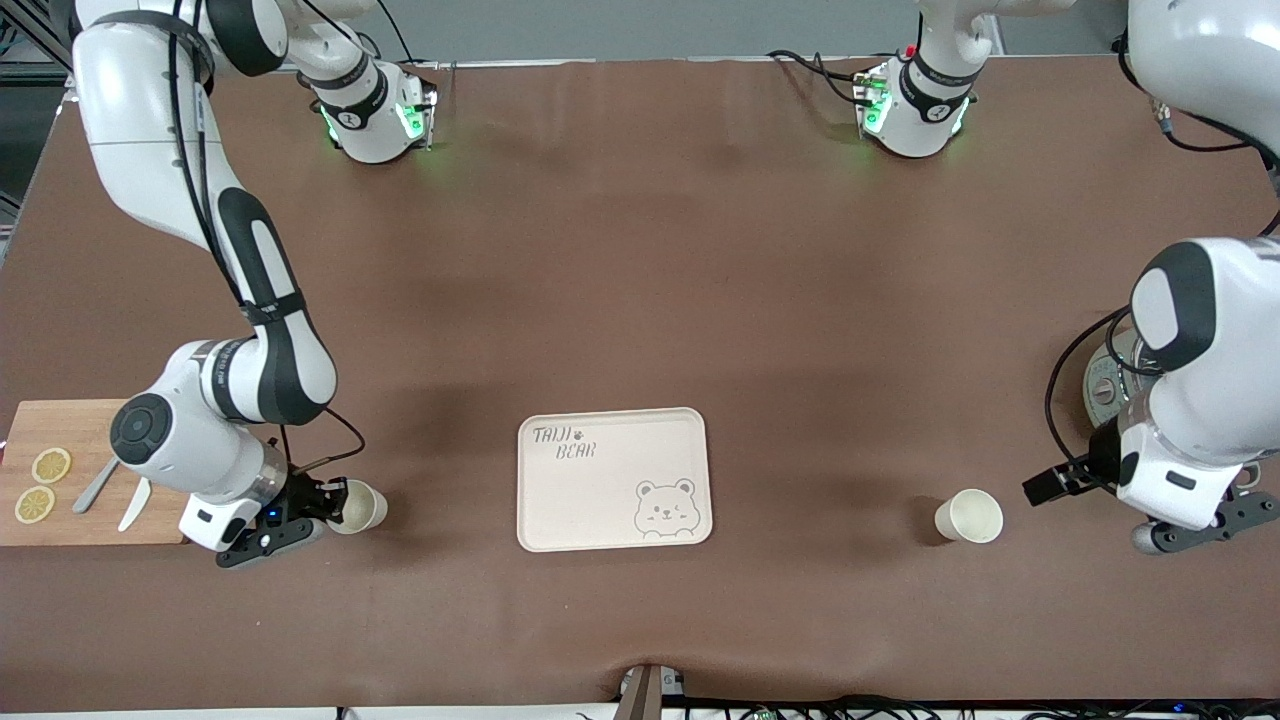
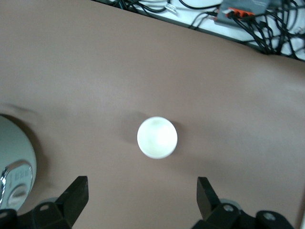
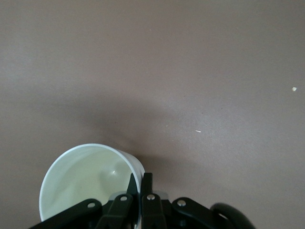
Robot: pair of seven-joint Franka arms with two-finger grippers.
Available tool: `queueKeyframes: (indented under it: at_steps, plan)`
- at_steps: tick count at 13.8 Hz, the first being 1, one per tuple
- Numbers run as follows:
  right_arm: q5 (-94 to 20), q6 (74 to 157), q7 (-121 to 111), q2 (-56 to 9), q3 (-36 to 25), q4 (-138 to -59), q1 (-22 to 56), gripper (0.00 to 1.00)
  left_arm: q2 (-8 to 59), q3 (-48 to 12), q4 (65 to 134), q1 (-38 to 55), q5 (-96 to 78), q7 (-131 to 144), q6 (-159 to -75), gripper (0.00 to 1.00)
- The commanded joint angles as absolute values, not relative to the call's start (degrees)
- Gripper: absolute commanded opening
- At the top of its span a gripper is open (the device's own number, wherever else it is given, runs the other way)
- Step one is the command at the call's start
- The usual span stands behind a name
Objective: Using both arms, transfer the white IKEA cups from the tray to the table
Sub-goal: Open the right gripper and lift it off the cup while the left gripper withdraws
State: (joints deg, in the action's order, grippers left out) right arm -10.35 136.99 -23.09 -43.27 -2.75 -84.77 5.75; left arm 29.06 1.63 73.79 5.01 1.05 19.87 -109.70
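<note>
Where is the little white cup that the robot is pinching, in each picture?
Front view: the small cream-white round cup sits low, toward the right arm's end of the table, pinched at its rim by the right hand, beside the wooden cutting board.
Left wrist view: not in it; the cup there is the other one.
Right wrist view: the cup is at the bottom edge, its rim between the black fingers.
Shared landmark: the brown tabletop.

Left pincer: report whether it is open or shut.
Open. The left pincer has its fingers spread wide apart, with the cup standing untouched on the table.
</note>
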Motion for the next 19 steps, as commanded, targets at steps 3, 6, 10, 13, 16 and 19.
queueKeyframes:
  at_steps: [3, 6, 10, 13, 16, 19]
  plan:
    - [-11.6, 139.13, -24.35, -44.38, -2.46, -84.73, 5.54, 0.0, 22.42, 0.18, 75.32, 4.48, 1.14, 14.87, -102.67, 1.0]
    - [-11.6, 139.13, -24.35, -44.74, -2.46, -84.64, 5.54, 0.0, 19.17, 0.18, 75.24, 4.39, 1.06, 10.38, -98.27, 1.0]
    - [-11.6, 138.78, -24.08, -44.74, -2.46, -84.29, 5.01, 1.0, 15.39, 0.18, 75.41, 3.78, 0.79, 9.14, -94.14, 1.0]
    - [-11.69, 138.25, -24.0, -44.3, -2.46, -83.85, 4.49, 1.0, 13.02, 0.18, 75.58, 3.78, 0.7, 9.14, -91.59, 1.0]
    - [-11.69, 134.14, -23.91, -43.86, -2.46, -81.66, 4.48, 1.0, 9.07, 0.18, 78.65, 3.78, 0.7, 7.22, -91.05, 1.0]
    - [-11.51, 125.45, -23.47, -41.76, -2.64, -79.02, 4.66, 1.0, 5.99, 0.18, 81.99, 3.78, 0.7, 6.94, -91.05, 1.0]
